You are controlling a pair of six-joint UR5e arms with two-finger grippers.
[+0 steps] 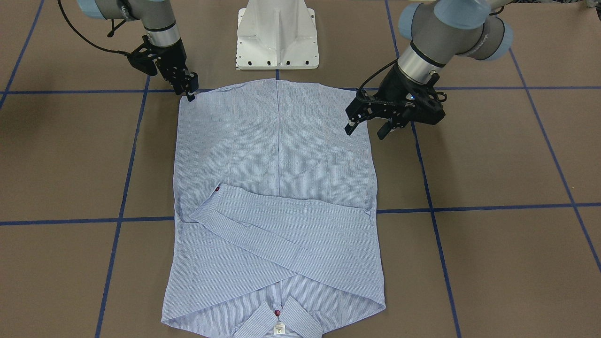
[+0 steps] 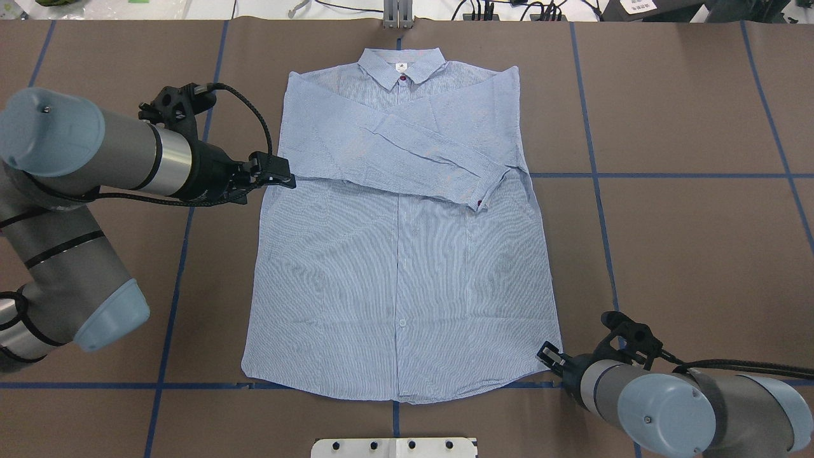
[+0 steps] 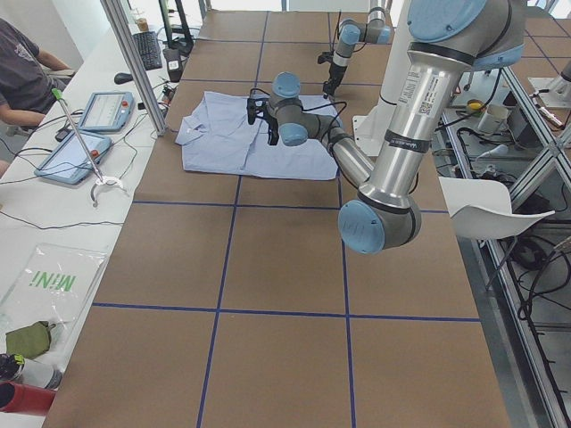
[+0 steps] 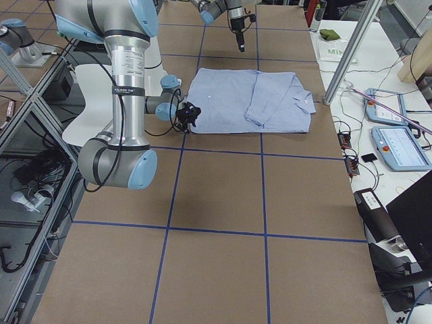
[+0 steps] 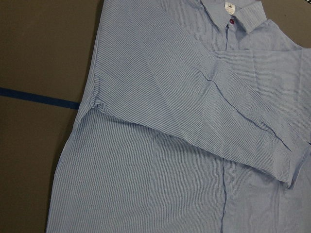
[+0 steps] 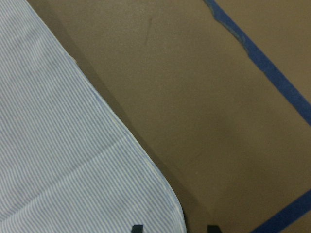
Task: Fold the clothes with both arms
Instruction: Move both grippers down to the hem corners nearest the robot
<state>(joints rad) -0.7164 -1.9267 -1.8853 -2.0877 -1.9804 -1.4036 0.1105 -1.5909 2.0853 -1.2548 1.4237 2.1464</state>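
Shirt: light blue with fine white stripes, long-sleeved, buttoned; lies flat and front-up on the brown table; collar at the far edge from the robot, hem nearest the white base; both sleeves folded across the chest, the upper sleeve running slantwise, its cuff showing a dark red button; a second red button at the neck, with a small white label just beside it.

Left gripper: held above the table at the shirt's side edge, on the robot's left; its two fingers spread apart, grasping nothing; its wrist view looks down on the folded sleeves and the armpit crease.

Right gripper: low at the hem corner on the robot's right; in its wrist view two dark fingertips stand apart at the bottom edge, the rounded corner of the cloth lying between them; closing, nothing clamped yet; whether the tips touch the cloth cannot be told.

Table markings: blue tape lines in a grid; one passes under the shirt at chest level.

Surroundings: a side bench with two tablets; a person seated at it.
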